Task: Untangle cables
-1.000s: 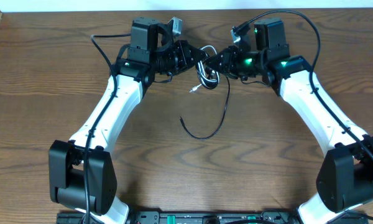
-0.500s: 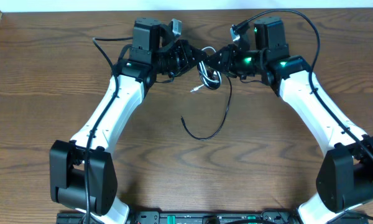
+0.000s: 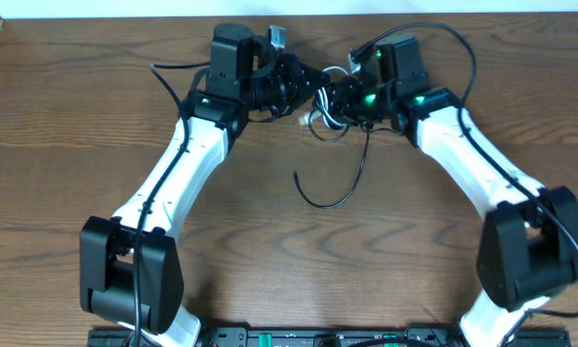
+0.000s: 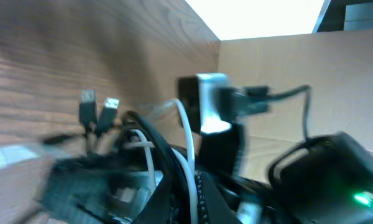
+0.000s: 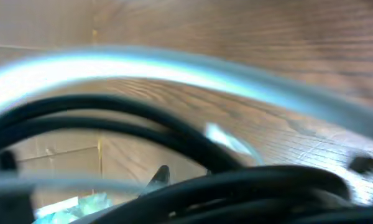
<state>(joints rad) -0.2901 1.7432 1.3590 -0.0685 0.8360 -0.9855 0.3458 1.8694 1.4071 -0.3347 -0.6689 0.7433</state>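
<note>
The cables (image 3: 326, 114) sit bunched in a small knot near the far edge of the table (image 3: 77, 116), strung between the two arms, with the black cable (image 3: 350, 183) trailing a long loose tail that curves down toward the near side and hooks back to a free end hanging above the wood. The white cable (image 4: 188, 146) is the shorter one and stays almost wholly inside the knot; in the left wrist view it arcs across the black strands, and two small plug ends (image 4: 98, 107) stand side by side just beyond it. Both cords look thin, light and limp, so they will likely follow any pull without resistance, sag where unsupported, and slide through a loose pinch; the plugs are the only stiff parts and could snag in a loop. A sound hold is probably on a single strand just beside the knot, or on a plug body, not on the whole bundle, since squeezing the bundle would tighten it. The left gripper (image 3: 303, 90) is closed, apparently pinching strands of the knot, though motion blur hides exactly which. The right gripper (image 3: 335, 96) is at the knot's other side, and its own camera shows blurred cable close to the lens; its jaws are partly open
</note>
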